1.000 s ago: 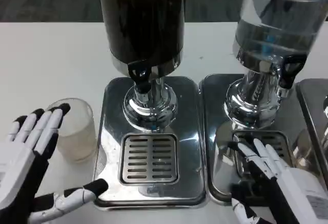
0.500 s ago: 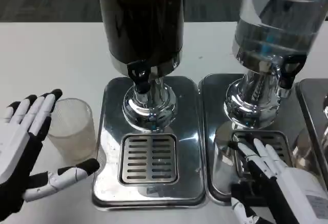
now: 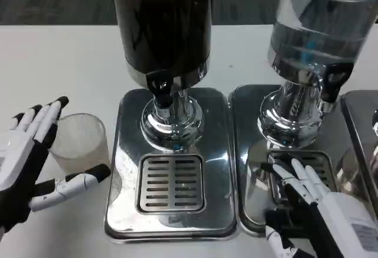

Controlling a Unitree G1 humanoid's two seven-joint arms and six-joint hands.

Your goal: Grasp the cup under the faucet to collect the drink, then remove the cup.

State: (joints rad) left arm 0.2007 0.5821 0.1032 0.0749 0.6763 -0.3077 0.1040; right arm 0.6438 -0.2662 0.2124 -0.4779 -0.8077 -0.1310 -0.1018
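The cup (image 3: pixel 80 141), clear and frosted, stands upright on the white table (image 3: pixel 59 63), just left of the left drip tray (image 3: pixel 127 169) and not under any faucet. The left robot hand (image 3: pixel 26 163) is at the cup's left side, open wide and holding nothing: its fingers (image 3: pixel 44 119) reach up past the cup's far-left rim and its thumb (image 3: pixel 74 184) stretches across in front of the cup's base, so the cup sits in the gap between them; whether any fingertip touches the glass cannot be told. The left drip tray is a shiny steel base with a slotted grate (image 3: pixel 171 182) in its near half. On its far half rises the chrome foot (image 3: pixel 172 125) of the dark dispenser (image 3: pixel 162 22), whose black faucet (image 3: pixel 162 90) hangs above the tray, a little behind the grate. Beside it to the right stands a second steel tray (image 3: pixel 251 152) under the clear dispenser (image 3: pixel 325 22), which holds a pale liquid and has its own black faucet (image 3: pixel 332 81) on the right of its chrome stand. The right robot hand (image 3: pixel 313 202) lies low over the near part of this second tray, fingers stretched forward and slightly apart over its grate, gripping nothing. The edge of a third steel tray (image 3: pixel 363 128) shows at the far right.
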